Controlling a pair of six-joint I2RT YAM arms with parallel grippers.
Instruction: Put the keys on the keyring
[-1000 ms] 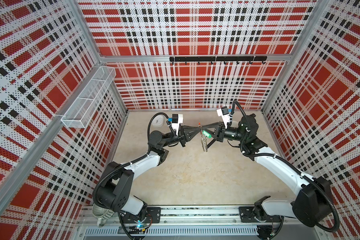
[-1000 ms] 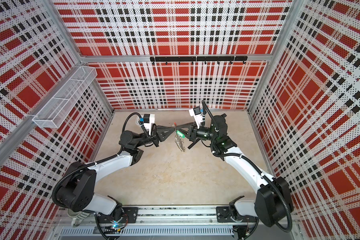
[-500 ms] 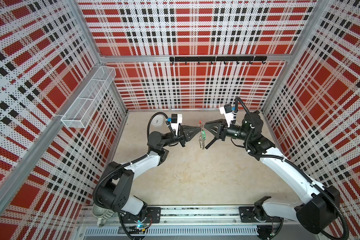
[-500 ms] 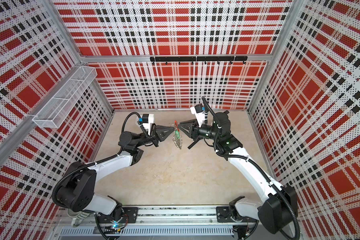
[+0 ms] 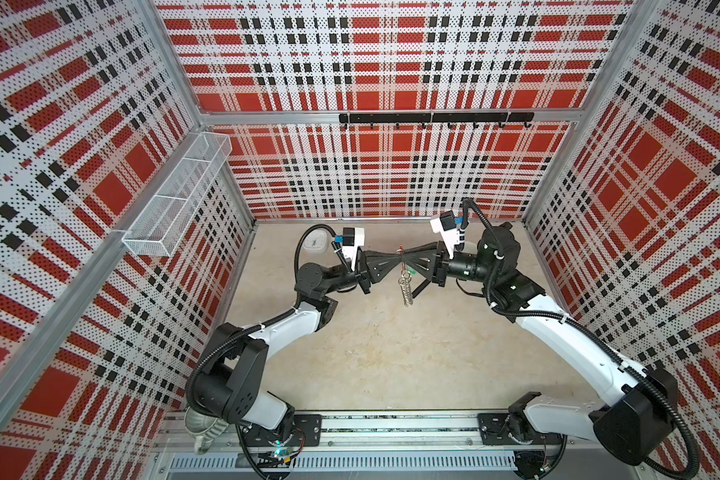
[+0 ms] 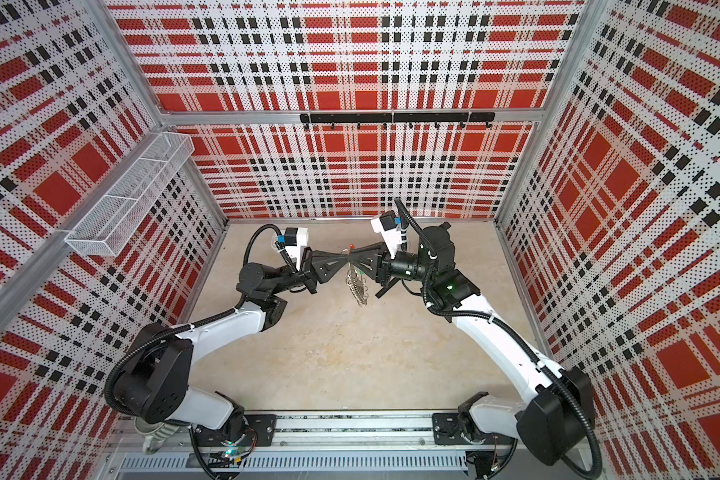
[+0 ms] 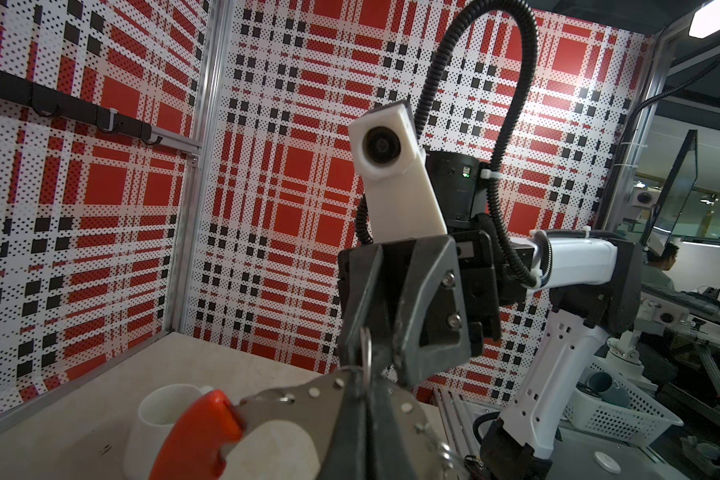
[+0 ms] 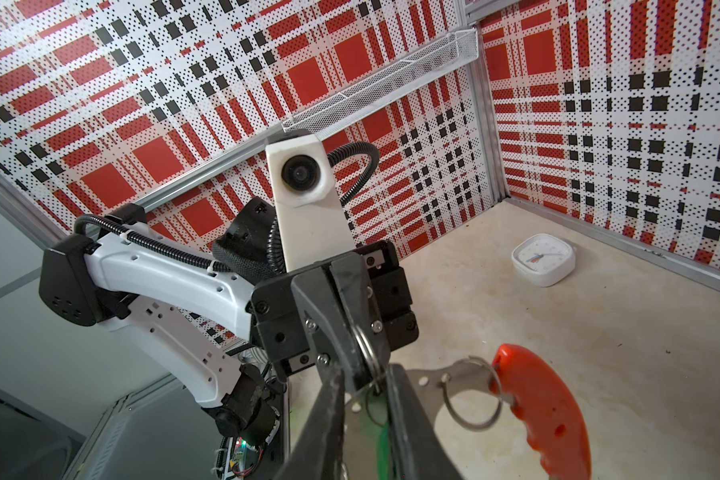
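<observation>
Both grippers meet tip to tip above the far middle of the table (image 5: 371, 353). On the left, the left gripper (image 5: 398, 260) is clamped on a thin wire ring of the keyring (image 7: 300, 395), which hangs edge-on between the two arms and has one red section. Opposite it, the right gripper (image 5: 406, 259) is closing on the small wire ring of the keys (image 8: 378, 436), with one green tag between its fingers. Farther back stand one white mug (image 7: 159, 415) and, far left, one square white clock (image 5: 314, 243). One wire basket (image 5: 175, 195) hangs on the left wall and one black hook rail (image 5: 433, 117) on the far wall.
</observation>
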